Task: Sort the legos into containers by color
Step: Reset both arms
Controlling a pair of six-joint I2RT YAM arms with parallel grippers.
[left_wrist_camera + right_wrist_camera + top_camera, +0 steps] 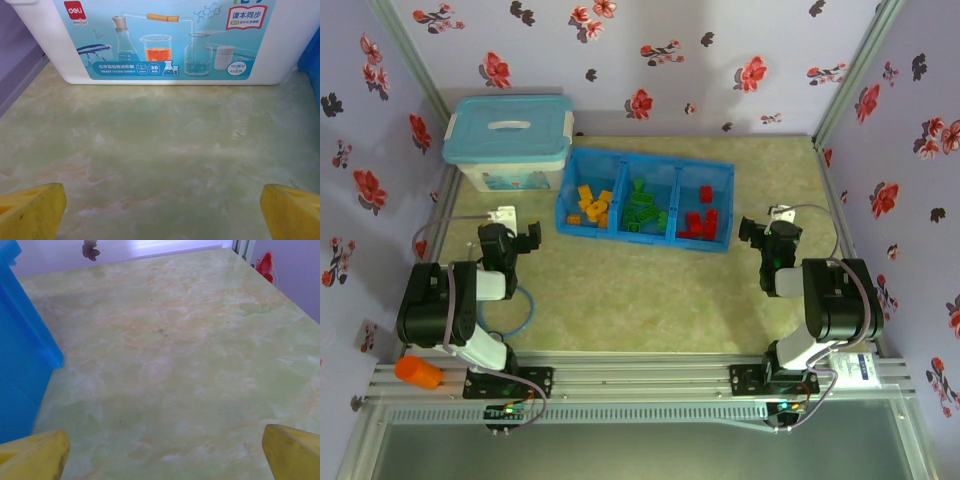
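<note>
We identify a laboratory robot cell: lilac walls (720, 40) printed with red and black flowers enclose a marbled green tabletop (640, 290), aluminium posts (851, 75) frame the corners, and the left arm (450, 300) and right arm (830, 295) are bolted to a slotted metal rail (640, 376) at the near edge. A chemistry-kit storage box (508, 140) stands at the back.

Bright, even light; soft wrist-view blur.
</note>
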